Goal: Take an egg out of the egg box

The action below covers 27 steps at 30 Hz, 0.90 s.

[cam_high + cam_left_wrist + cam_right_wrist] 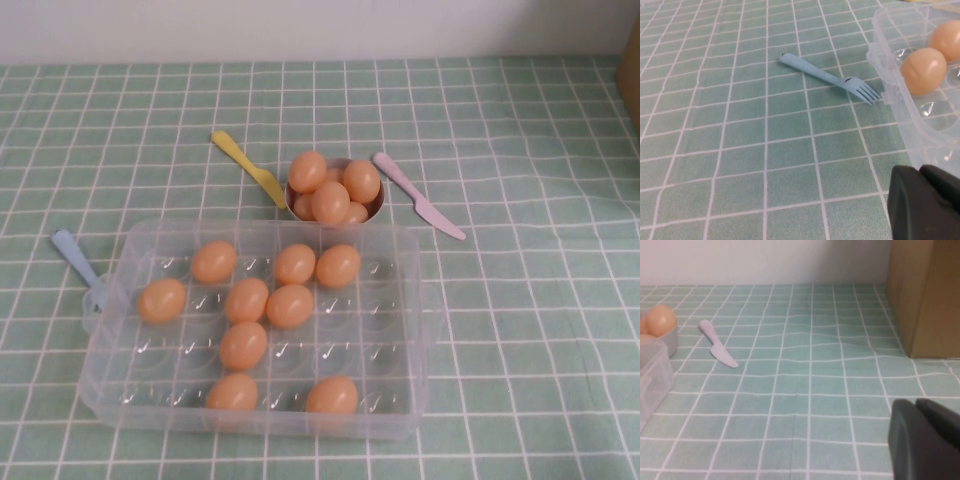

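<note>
We see the egg box (pixel 120 300) at lower centre holding nine eggs. Left gripper (pixel 925 202) and right gripper (pixel 927 437) sit low on the right in their wrist views; both are closed. No writing is readable.

Neither arm appears in the high view. The left gripper (pixel 925 202), a black, matte, blocky plastic body, shows only in the left wrist view as a partial dark mass at the frame corner, held above the table surface and touching nothing. The right gripper (pixel 926 437), of the same black plastic build, shows likewise in the right wrist view, raised above the surface and free of contact. Neither gripper carries anything.
</note>
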Each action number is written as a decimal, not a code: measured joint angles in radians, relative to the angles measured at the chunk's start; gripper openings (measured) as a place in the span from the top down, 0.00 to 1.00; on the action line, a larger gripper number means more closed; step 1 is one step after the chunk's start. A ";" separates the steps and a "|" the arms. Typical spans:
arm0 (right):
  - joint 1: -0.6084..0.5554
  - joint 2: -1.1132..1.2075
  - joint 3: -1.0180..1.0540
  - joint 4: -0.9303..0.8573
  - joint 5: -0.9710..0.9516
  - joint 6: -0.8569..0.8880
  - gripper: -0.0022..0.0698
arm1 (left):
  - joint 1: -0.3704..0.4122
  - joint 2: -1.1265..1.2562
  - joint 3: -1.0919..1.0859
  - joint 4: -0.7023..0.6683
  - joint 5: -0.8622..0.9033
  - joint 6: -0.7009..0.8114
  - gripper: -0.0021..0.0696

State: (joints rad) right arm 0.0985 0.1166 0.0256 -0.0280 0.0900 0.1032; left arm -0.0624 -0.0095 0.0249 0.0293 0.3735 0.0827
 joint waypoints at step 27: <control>-0.002 -0.125 0.000 0.135 0.235 -0.212 0.99 | 0.000 -0.002 0.000 0.000 0.000 0.000 0.98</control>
State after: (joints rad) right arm 0.0969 -0.0080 0.0256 0.1067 0.3254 -0.1087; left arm -0.0624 -0.0111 0.0249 0.0293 0.3735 0.0827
